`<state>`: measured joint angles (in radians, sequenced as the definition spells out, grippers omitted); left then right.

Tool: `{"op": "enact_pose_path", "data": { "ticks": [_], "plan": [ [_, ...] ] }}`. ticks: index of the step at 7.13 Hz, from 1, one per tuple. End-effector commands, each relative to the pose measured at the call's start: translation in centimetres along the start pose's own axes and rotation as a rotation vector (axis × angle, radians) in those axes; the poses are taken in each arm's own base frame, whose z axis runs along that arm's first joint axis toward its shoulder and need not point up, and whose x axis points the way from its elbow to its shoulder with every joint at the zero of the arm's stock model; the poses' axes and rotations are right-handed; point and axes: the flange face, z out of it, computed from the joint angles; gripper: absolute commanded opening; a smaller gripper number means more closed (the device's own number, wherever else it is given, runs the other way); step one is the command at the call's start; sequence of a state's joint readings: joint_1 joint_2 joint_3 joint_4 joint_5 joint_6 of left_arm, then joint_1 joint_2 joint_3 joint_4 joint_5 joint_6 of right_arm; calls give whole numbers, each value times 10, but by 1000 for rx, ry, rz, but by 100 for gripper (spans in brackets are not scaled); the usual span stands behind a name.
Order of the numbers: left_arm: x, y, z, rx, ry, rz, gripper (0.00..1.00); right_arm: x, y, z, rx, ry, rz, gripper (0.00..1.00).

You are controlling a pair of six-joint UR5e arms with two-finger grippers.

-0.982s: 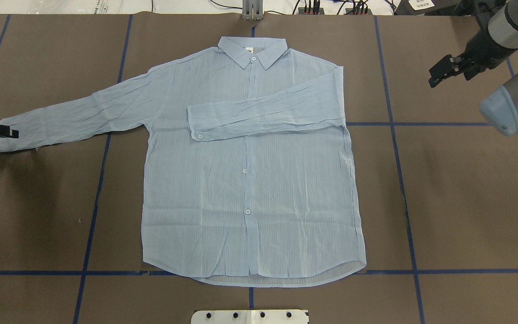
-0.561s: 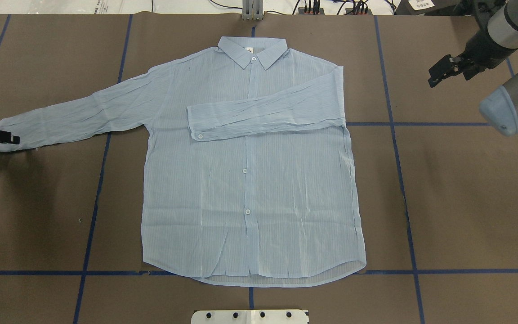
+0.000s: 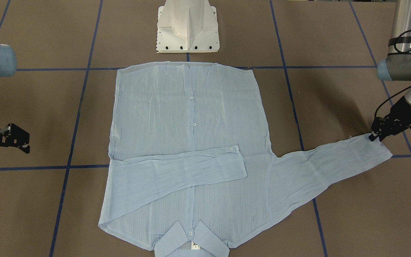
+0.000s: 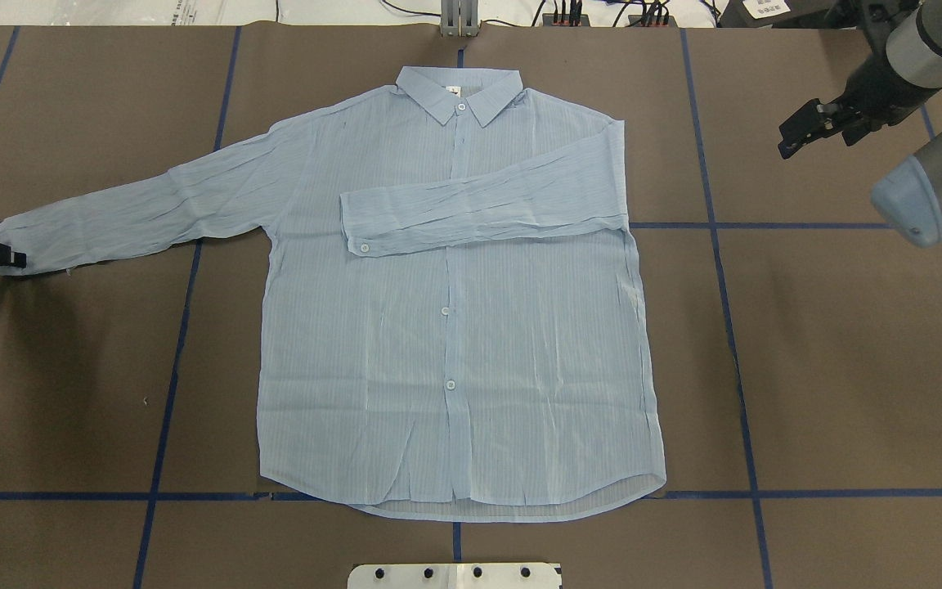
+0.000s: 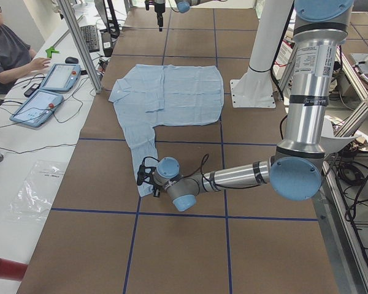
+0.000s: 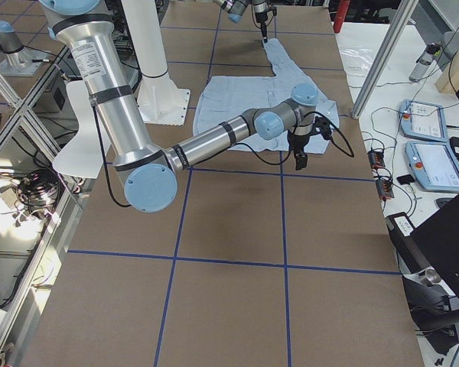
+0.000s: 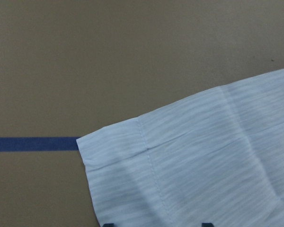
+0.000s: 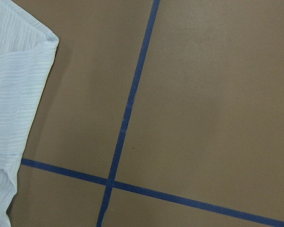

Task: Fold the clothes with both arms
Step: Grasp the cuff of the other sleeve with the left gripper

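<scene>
A brown worktop (image 4: 847, 368) marked off with blue tape lines (image 4: 168, 393) fills my screens, and the shirt (image 4: 455, 352) lies flat on it, front up and buttoned, collar (image 4: 459, 94) at the far edge from the robot.

Starting at the left in my overhead view, the left arm (image 5: 239, 176) reaches low over the worktop to the end of the outstretched sleeve (image 4: 136, 213). Its jaws are about half open and closing: on the left wrist feed I see only the two tips at the bottom edge, still apart, with the cuff (image 7: 118, 156) lying flat between and ahead of them.

In the middle, the other sleeve (image 4: 479, 209) is folded across the chest, its cuff button near the placket.

At the right, the right arm (image 4: 941, 29) hangs above bare worktop, well apart from the shirt. Its jaws are parted and hold nothing.
</scene>
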<state>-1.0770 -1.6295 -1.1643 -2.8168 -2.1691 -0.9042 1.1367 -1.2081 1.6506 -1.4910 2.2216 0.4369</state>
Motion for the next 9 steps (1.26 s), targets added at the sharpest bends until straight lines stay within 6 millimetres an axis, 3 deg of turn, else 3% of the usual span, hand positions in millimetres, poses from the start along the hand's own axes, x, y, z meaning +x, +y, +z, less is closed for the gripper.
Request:
{"op": "enact_pose_path", "data": {
  "ticks": [1, 2, 4, 5, 6, 7, 8, 9],
  "plan": [
    [2, 9, -13, 7, 9, 13, 0, -1, -1, -1, 2, 0, 2, 100],
    [17, 9, -29, 27, 38, 37, 0, -1, -1, -1, 2, 0, 2, 100],
    [88, -17, -62, 95, 134, 79, 0, -1, -1, -1, 2, 0, 2, 100],
    [117, -38, -61, 101, 161, 15, 0, 0, 0, 0, 0, 1, 4, 100],
    [164, -71, -62, 109, 204, -49, 0, 0, 0, 0, 0, 2, 4, 100],
    [248, -97, -46, 70, 272, -117, 0, -1, -1, 0, 0, 1, 3, 100],
    [360, -111, -23, -22, 303, -167, 0, -1, -1, 1, 0, 1, 3, 100],
    [459, -113, -12, -90, 304, -203, 0, -1, -1, 0, 1, 2, 3, 100]
  ]
}}
